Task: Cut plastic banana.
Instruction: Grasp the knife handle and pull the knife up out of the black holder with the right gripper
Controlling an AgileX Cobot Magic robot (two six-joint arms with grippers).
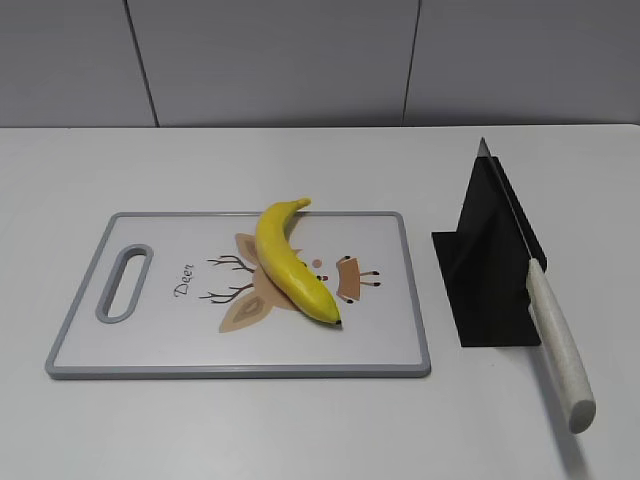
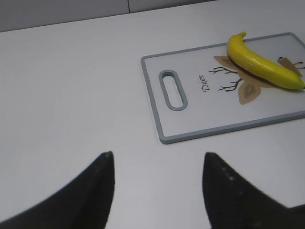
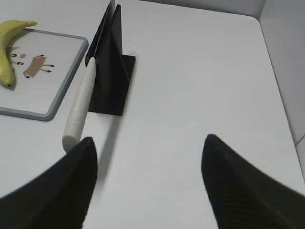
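The plastic banana (image 1: pixel 291 265) lies whole, slantwise across the deer print in the middle of the grey-rimmed cutting board (image 1: pixel 80 330) on the white table (image 1: pixel 250 430). To the board's right, a knife (image 1: pixel 553 330) with a pale speckled handle rests in a black stand (image 1: pixel 490 290). The left gripper (image 2: pixel 157 164) and right gripper (image 3: pixel 148 148) hover over bare table with fingers spread, holding nothing.

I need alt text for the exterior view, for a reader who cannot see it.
A yellow plastic banana lies diagonally on a white cutting board with a grey rim and a deer drawing. To the right, a knife with a pale handle rests in a black stand on the white table. No gripper is visible.
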